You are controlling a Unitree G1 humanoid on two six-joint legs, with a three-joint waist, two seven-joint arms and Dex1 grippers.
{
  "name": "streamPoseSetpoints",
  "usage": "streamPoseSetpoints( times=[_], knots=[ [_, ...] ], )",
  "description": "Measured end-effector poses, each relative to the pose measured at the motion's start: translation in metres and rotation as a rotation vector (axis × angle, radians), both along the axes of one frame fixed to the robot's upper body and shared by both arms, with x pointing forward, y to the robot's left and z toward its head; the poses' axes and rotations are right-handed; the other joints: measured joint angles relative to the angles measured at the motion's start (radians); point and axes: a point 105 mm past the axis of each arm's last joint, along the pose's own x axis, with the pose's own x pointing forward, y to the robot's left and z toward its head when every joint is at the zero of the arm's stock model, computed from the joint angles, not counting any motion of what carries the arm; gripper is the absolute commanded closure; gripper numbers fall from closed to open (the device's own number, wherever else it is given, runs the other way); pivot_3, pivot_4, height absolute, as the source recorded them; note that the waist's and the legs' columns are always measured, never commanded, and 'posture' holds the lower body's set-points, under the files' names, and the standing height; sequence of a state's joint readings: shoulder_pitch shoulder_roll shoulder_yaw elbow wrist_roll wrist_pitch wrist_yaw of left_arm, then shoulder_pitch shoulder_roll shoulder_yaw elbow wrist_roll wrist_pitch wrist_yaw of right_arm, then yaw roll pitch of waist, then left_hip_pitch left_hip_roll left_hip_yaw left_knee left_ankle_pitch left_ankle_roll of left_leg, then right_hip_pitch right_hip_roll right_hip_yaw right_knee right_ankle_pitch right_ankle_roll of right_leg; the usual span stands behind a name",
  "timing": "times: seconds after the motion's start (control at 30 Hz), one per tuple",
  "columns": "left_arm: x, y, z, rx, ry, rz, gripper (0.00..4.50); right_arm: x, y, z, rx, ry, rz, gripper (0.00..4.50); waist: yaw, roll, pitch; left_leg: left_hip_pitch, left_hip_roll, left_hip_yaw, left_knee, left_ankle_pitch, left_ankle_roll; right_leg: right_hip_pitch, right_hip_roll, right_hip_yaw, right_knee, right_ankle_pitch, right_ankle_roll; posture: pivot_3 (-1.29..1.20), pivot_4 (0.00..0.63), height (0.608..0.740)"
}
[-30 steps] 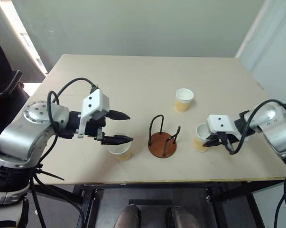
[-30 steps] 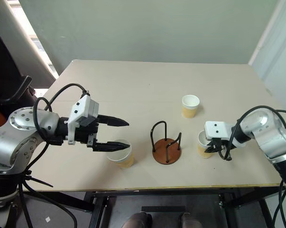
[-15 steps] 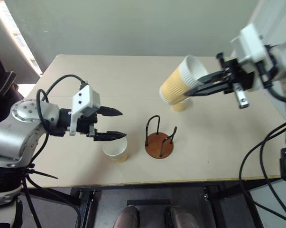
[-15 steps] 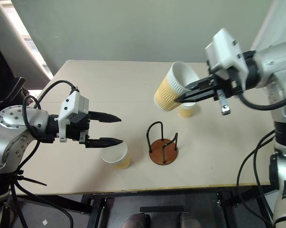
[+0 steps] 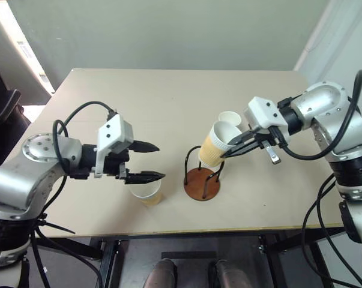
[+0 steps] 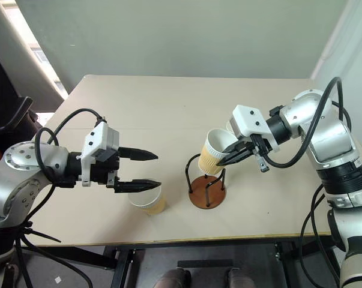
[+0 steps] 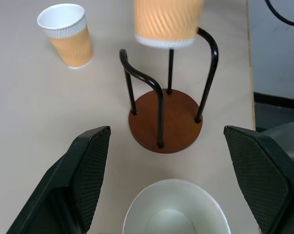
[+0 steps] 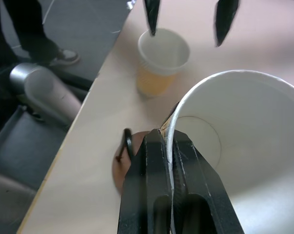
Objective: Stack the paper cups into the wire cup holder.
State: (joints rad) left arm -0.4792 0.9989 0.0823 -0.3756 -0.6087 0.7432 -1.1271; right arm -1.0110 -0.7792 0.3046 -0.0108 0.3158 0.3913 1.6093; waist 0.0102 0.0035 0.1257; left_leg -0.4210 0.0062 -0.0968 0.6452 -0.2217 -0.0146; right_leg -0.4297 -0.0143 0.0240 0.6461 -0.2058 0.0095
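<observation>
Right claw (image 5: 231, 149) pinching cup (image 5: 217, 144) rim, tilted above wire holder (image 5: 202, 177) | left claw (image 5: 155, 161) spread over front-edge cup (image 5: 146, 191) | third cup (image 7: 66, 34) behind holder

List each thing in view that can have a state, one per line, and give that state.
Held cup: tilted, pinched at its rim, above the holder.
Near cup: upright on the table, empty.
Far cup: upright on the table, empty.
Wire cup holder: upright, holding no cup.
Left gripper: open, empty.
Right gripper: shut on the held cup.

occluded – far cup (image 5: 230, 118) behind held cup (image 5: 217, 144) | lower body hidden
</observation>
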Motion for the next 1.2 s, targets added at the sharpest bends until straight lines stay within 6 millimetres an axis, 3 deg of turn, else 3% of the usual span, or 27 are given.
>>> streamPoseSetpoints(
  times=[0.37, 0.47, 0.57, 0.63, 0.73, 0.77, 0.9, 1.2],
  knots=[
    [0.004, 0.002, 0.000, -0.003, -0.004, 0.042, 0.49, 0.000, 0.007, -0.009, -0.041, 0.006, 0.007, 0.07, 0.000, 0.000, 0.000, 0.000, 0.000, 0.000, 0.000, 0.000, 0.000, 0.000, 0.000, 0.000, 0.000, -0.002, -0.005, 0.00, 0.150, 0.740],
    [0.005, 0.001, 0.000, -0.006, -0.007, 0.046, 0.49, 0.016, 0.008, 0.008, 0.033, -0.024, -0.054, 0.03, 0.000, 0.000, 0.000, 0.001, 0.000, 0.000, 0.000, 0.000, 0.000, 0.000, 0.000, 0.000, 0.001, -0.002, -0.007, 0.00, 0.150, 0.740],
    [0.015, -0.003, 0.004, -0.026, -0.051, 0.076, 0.49, 0.064, 0.003, 0.041, 0.166, -0.156, -0.258, 0.03, 0.000, 0.001, 0.000, 0.002, 0.000, 0.000, 0.000, 0.002, -0.001, -0.001, 0.000, 0.000, 0.002, -0.001, -0.011, 0.00, 0.150, 0.740],
    [0.025, -0.004, 0.008, -0.041, -0.088, 0.116, 0.49, 0.094, -0.008, 0.045, 0.188, -0.216, -0.404, 0.03, 0.003, 0.001, 0.000, 0.002, 0.001, -0.001, 0.000, 0.003, -0.001, -0.001, 0.000, -0.001, 0.002, 0.001, -0.013, 0.00, 0.150, 0.740],
    [0.039, -0.004, 0.014, -0.070, -0.121, 0.170, 0.49, 0.127, -0.027, 0.011, 0.120, -0.206, -0.558, 0.03, 0.007, 0.001, 0.000, 0.001, 0.001, -0.001, 0.000, 0.003, -0.001, -0.001, 0.000, -0.001, 0.002, 0.002, -0.013, 0.00, 0.150, 0.740],
    [0.041, -0.004, 0.015, -0.072, -0.130, 0.177, 0.49, 0.133, -0.030, -0.001, 0.092, -0.197, -0.588, 0.03, 0.007, 0.001, 0.001, 0.000, 0.001, 0.000, 0.000, 0.003, -0.001, -0.002, 0.000, -0.001, 0.002, 0.006, -0.005, 0.00, 0.150, 0.740],
    [0.052, -0.009, 0.016, -0.097, -0.172, 0.224, 0.49, 0.142, -0.036, -0.039, 0.007, -0.151, -0.636, 0.03, 0.007, 0.002, 0.001, -0.005, 0.002, 0.000, -0.001, 0.002, -0.003, -0.008, 0.000, -0.001, 0.002, 0.007, -0.003, 0.00, 0.150, 0.740],
    [0.059, -0.015, 0.020, -0.127, -0.210, 0.256, 0.49, 0.153, -0.032, -0.050, -0.030, -0.197, -0.693, 0.03, 0.008, 0.002, 0.001, -0.009, 0.004, 0.001, 0.000, 0.001, -0.012, -0.011, 0.001, -0.002, -0.001, 0.007, -0.003, 0.00, 0.150, 0.740]
  ],
)
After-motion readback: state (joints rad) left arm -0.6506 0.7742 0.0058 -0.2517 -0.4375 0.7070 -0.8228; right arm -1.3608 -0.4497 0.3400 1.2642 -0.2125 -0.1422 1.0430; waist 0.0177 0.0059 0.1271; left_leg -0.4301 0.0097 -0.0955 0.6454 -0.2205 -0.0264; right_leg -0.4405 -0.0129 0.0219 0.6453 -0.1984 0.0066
